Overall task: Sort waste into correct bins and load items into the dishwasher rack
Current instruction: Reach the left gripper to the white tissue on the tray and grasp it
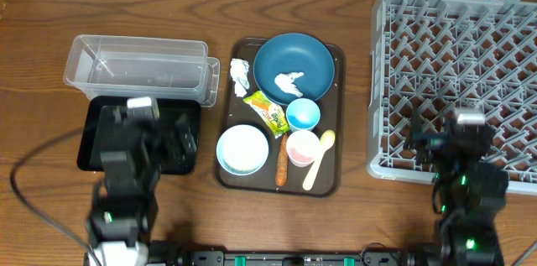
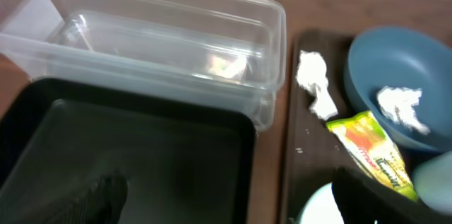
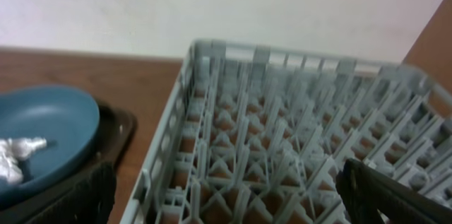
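Note:
The dark brown serving tray [image 1: 226, 90] holds a dark blue bowl [image 1: 294, 63] with a white tissue [image 1: 289, 83] in it, another tissue [image 1: 240, 75], a yellow-green wrapper [image 1: 267, 112], a light-blue cup [image 1: 303, 115], a pink cup [image 1: 303, 148], a white bowl [image 1: 242, 148], a carrot [image 1: 282, 164] and a pale yellow spoon [image 1: 319, 159]. The clear tub [image 1: 138, 67] and black tray [image 1: 94, 136] lie left. The grey rack [image 1: 457, 73] stands right. My left gripper [image 2: 226, 203] is open over the black tray. My right gripper [image 3: 226, 196] is open over the rack's near left corner.
The wooden table's far edge meets a white wall behind the rack [image 3: 296, 153]. In the left wrist view, the clear tub [image 2: 148, 40] sits right behind the black tray [image 2: 127, 146], and the wrapper [image 2: 371, 150] lies by the blue bowl [image 2: 402, 75].

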`<state>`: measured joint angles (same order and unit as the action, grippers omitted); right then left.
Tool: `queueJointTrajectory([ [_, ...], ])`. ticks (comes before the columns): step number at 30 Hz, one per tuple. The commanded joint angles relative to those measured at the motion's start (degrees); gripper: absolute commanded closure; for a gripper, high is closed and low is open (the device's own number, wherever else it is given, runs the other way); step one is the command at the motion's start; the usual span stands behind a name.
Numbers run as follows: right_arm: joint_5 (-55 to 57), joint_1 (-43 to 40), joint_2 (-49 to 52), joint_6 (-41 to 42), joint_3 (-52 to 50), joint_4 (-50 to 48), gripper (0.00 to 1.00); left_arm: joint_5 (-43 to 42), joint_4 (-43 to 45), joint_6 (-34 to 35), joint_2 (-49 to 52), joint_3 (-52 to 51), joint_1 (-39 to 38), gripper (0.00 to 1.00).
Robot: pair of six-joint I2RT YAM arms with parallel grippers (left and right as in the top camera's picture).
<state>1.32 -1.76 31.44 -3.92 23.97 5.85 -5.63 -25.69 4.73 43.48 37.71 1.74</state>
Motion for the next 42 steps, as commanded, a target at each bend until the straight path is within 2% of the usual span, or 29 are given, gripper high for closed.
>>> queueJointTrajectory([
  [1, -0.98, 0.87, 9.22, 0.87, 8.26, 3.56, 0.01, -3.89, -6.23, 0.46, 8.87, 10.88, 0.07, 0.06],
  [6, -4.90, 0.87, 21.73, 0.87, 19.98, 13.11, 0.01, -5.51, -22.88, 0.42, 20.00, 25.00, 0.09, 0.06],
  [11, -8.31, 0.87, 28.09, 1.88, 23.71, 16.22, 0.01, -7.04, -24.76, 0.48, 24.48, 26.43, 0.07, 0.06],
  [16, -10.40, 0.87, 28.94, 2.21, 23.71, 15.32, 0.01, -12.20, -20.17, 0.52, 26.38, 26.43, -0.17, 0.06],
  [25, -10.36, 0.87, 28.94, 2.19, 23.71, 14.53, 0.01, -12.11, -9.09, 1.60, 31.85, 26.43, -7.80, 0.06],
  [34, -10.34, 0.87, 28.94, 2.19, 23.71, 14.53, 0.01, -6.73, -0.28, 1.55, 43.39, 26.43, -15.89, 0.07],
  [42, -10.32, 0.87, 28.96, 2.19, 23.71, 14.56, 0.01, -3.43, 4.94, 1.55, 53.44, 26.43, -16.70, 0.14],
])
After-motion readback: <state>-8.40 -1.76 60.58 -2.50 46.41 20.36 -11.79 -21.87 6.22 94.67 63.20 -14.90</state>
